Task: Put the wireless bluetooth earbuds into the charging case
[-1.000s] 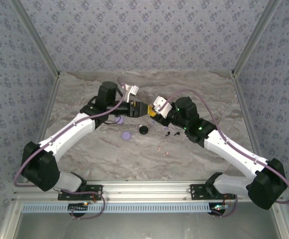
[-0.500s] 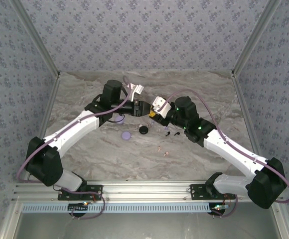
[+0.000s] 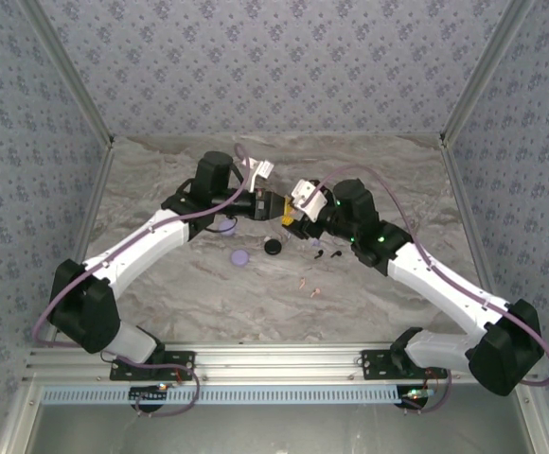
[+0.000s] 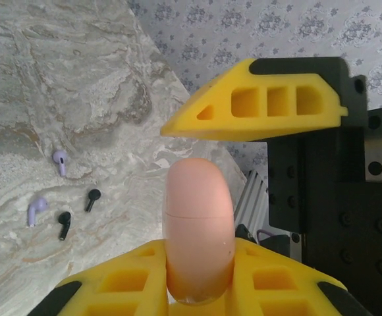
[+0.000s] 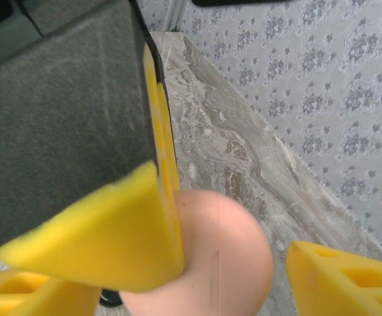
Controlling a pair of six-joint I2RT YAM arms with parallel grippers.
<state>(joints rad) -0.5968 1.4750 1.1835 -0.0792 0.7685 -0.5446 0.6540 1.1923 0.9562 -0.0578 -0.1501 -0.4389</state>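
A closed pink charging case (image 4: 197, 217) stands upright in the air, clamped between the yellow fingers of my left gripper (image 4: 197, 266). In the top view, my left gripper (image 3: 273, 206) meets my right gripper (image 3: 292, 219) above the middle of the table. My right gripper (image 5: 234, 260) is open around the same pink case (image 5: 227, 257), with its right finger clear of the case. Two lilac earbuds (image 4: 60, 160) (image 4: 35, 209) and two black earbuds (image 4: 93, 197) (image 4: 64, 224) lie on the marble below. Two pink earbuds (image 3: 303, 281) lie nearer the front.
A round lilac case (image 3: 241, 256) and a black case (image 3: 273, 247) sit on the table below the left arm's wrist. Two black earbuds (image 3: 318, 248) lie under the right arm's wrist. Patterned walls close in the back and both sides.
My left gripper has closed on the pink case. My right gripper, which held it, has opened its jaws. My left arm has shifted slightly towards the right.
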